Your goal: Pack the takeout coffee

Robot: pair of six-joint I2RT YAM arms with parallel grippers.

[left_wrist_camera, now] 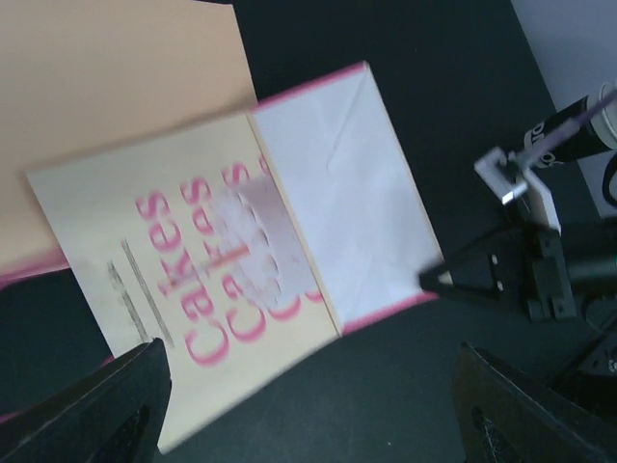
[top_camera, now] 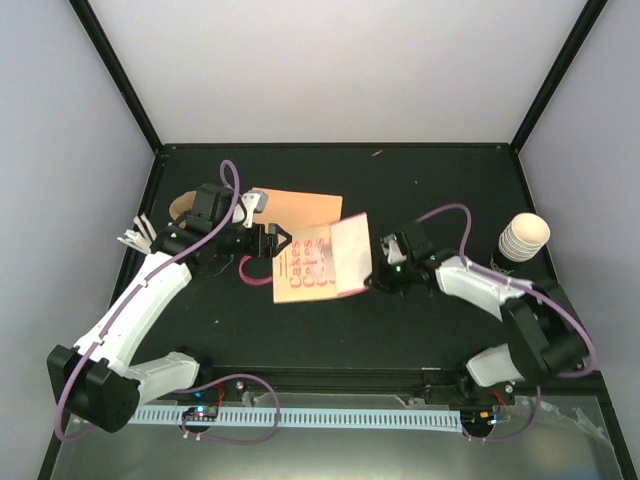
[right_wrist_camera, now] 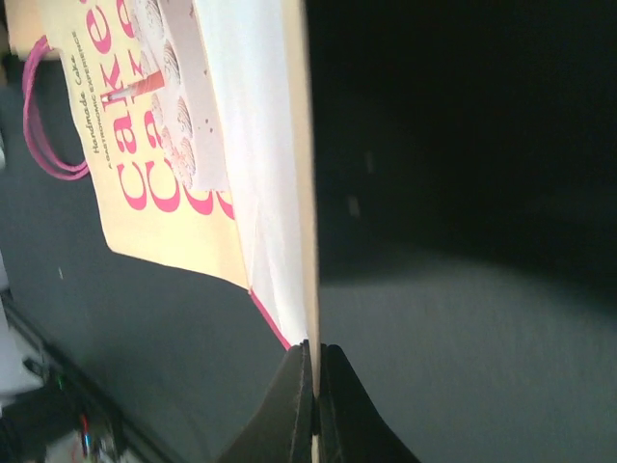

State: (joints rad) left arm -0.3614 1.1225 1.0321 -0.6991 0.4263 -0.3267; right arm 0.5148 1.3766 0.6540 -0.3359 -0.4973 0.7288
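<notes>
The stack of paper cups sits at 3 o'clock on the bench, well apart from the flat "Cakes" paper bag at centre. The right pincer is pinched tight on the bag's 3 o'clock edge. The left pincer gapes wide over its 10 o'clock corner.

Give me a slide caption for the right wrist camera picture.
Right end effector pinches the edge of the pink-lettered paper bag on the black table.
</notes>
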